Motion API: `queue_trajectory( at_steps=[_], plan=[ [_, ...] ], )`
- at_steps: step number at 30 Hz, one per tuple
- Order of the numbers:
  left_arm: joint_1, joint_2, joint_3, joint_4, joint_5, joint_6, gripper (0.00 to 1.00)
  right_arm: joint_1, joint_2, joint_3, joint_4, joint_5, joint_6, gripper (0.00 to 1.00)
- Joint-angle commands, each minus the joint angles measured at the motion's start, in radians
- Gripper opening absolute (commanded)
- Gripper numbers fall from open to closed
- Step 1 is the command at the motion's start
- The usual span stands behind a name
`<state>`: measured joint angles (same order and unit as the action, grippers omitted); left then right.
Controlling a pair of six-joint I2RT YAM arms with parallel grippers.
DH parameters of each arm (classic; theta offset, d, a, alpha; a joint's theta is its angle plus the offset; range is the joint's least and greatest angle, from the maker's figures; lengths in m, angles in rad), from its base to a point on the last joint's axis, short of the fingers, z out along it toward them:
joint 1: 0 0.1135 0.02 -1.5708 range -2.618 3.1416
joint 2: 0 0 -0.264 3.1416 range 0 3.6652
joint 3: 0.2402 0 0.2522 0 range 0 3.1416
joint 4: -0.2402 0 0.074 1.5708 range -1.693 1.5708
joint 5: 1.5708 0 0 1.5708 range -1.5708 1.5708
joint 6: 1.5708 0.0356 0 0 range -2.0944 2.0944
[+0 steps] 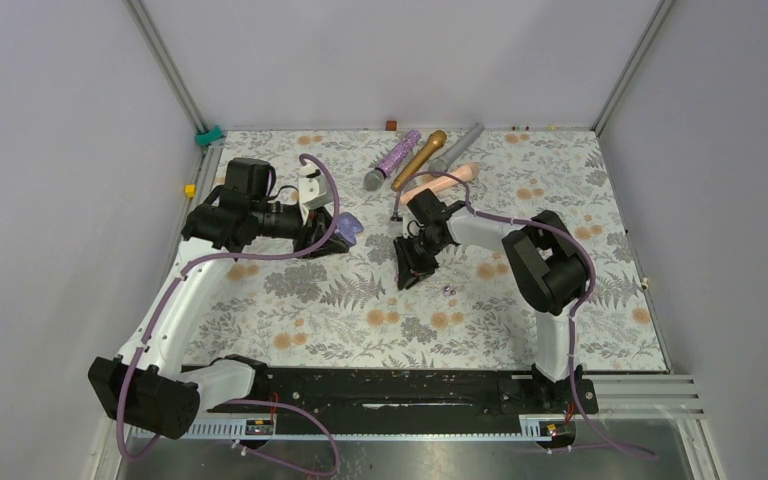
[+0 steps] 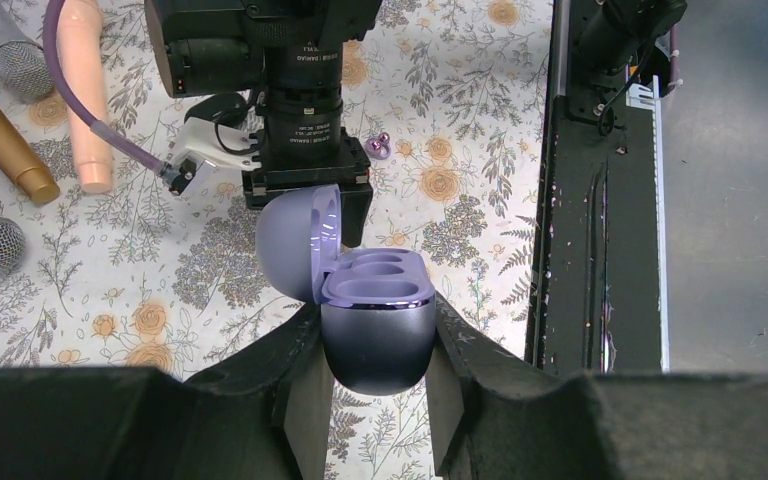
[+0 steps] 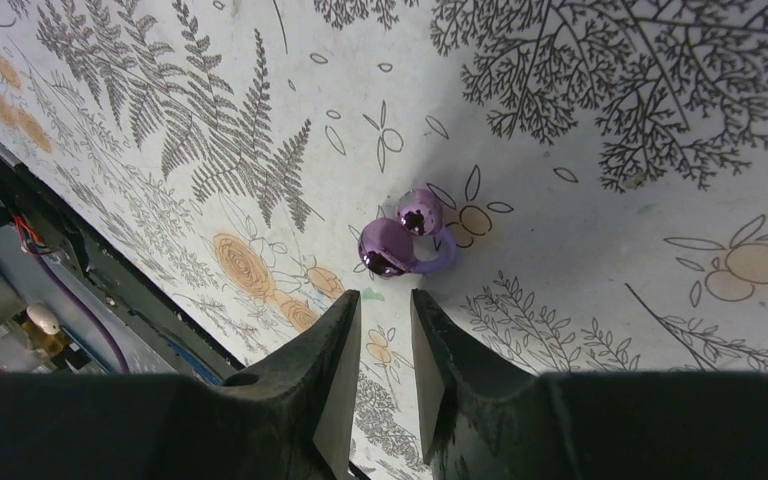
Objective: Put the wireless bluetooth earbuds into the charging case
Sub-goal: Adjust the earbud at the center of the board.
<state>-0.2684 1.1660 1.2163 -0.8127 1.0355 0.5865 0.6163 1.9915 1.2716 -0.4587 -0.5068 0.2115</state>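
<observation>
We cannot tell if the purple buds (image 3: 405, 240) on the cloth (image 3: 610, 250) are one or two. The right gripper (image 3: 385, 300) hangs just beside them, jaws narrowly apart, empty. The left gripper (image 2: 375, 308) clamps the open case (image 2: 375, 345), its flanks hidden; microphones (image 1: 420, 153) lie beyond.

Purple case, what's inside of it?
The open case shows hollow pockets with nothing in them; the purple buds lie outside. The pockets' bottoms are hidden by the rim.

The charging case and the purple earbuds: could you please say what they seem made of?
The charging case: probably plastic, satin lavender-grey shell with soft sheen, shinier rim. The purple earbuds: likely hard plastic, mirror-glossy metallic coat, judging by sharp highlights.
</observation>
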Motion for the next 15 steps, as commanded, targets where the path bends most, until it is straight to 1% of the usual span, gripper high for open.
queue_trajectory(
  at_steps=[1, 8, 15],
  plan=[
    [0.005, -0.020, -0.007, 0.040, 0.008, 0.019, 0.00, 0.003, 0.029, 0.039, 0.010, 0.027, 0.014, 0.32],
    [0.005, -0.018, -0.007, 0.040, 0.012, 0.018, 0.00, 0.005, 0.030, 0.063, 0.008, 0.132, 0.026, 0.32],
    [0.005, -0.018, -0.006, 0.040, 0.012, 0.017, 0.00, 0.004, 0.018, 0.080, 0.004, 0.192, 0.016, 0.32]
  ],
)
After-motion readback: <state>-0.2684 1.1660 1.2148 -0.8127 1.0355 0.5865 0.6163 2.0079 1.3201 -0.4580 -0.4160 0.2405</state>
